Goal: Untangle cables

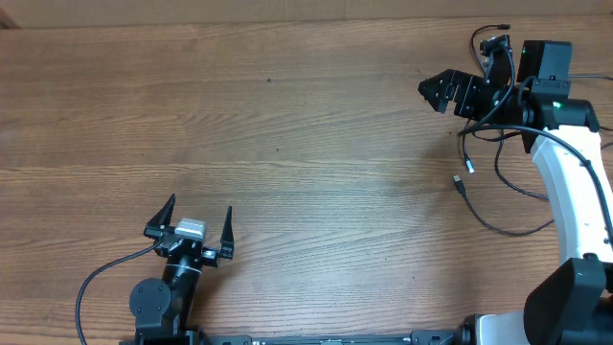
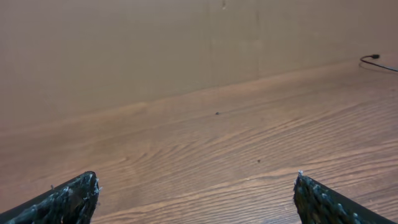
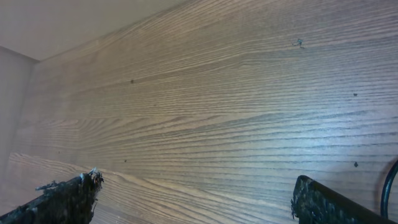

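The cables (image 1: 476,206) lie on the wooden table at the right as thin black strands looping beside the right arm. One small silver-tipped plug end (image 1: 460,182) points toward the table's middle. My right gripper (image 1: 458,69) hovers open at the far right, above and behind the strands, with nothing between its fingers. In the right wrist view a sliver of cable (image 3: 392,180) shows at the right edge, outside the open right gripper (image 3: 198,186). My left gripper (image 1: 194,220) stands open near the front left, far from the cables. The left wrist view shows the left gripper (image 2: 196,186) over bare wood and a distant cable end (image 2: 373,58).
The white right arm (image 1: 575,182) stretches along the table's right side, partly over the strands. A thicker black cord (image 1: 96,278) curves from the left arm's base at the front edge. The wooden table (image 1: 287,125) fills the rest of the view.
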